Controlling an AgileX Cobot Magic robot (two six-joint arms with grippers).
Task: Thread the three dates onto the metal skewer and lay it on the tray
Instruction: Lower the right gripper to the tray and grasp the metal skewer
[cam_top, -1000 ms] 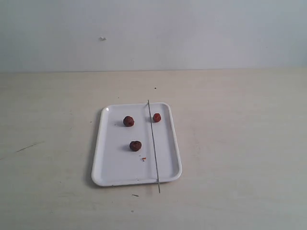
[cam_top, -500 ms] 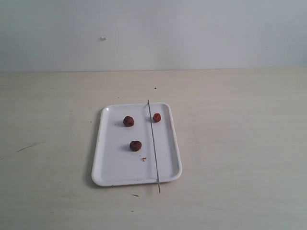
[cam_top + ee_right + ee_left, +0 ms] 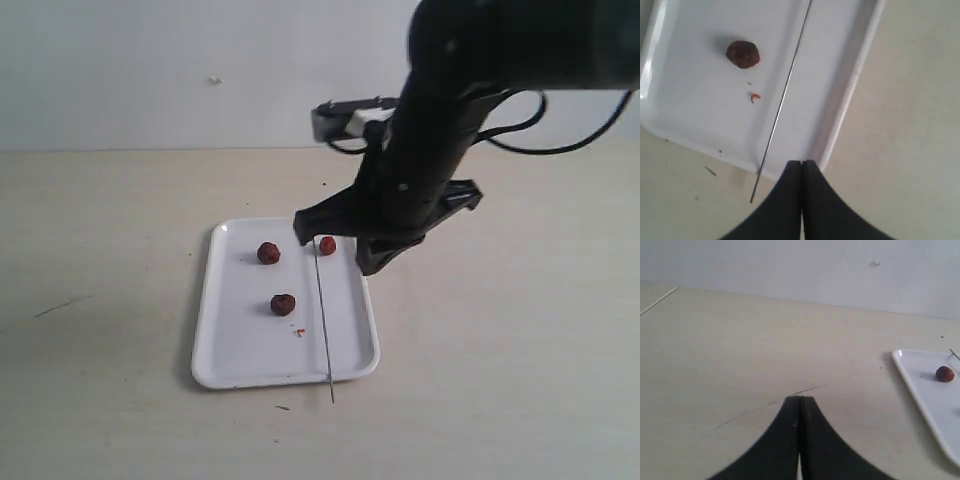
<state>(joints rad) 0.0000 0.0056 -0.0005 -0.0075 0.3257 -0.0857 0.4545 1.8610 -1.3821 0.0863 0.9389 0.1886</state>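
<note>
Right wrist view: my right gripper [image 3: 801, 163], jaws pressed together, hovers near the metal skewer [image 3: 782, 100], which lies lengthwise on the tray [image 3: 852, 75], its near tip overhanging the rim. The three dates [image 3: 283, 304] sit loose on the tray. My left gripper [image 3: 799, 400], also closed, is well apart from it.

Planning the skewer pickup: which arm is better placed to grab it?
Right, probably. The right hand hangs shut by the rim of the tray, close to the metal skewer. The left hand sits shut over the table, off to the tray's side.
</note>
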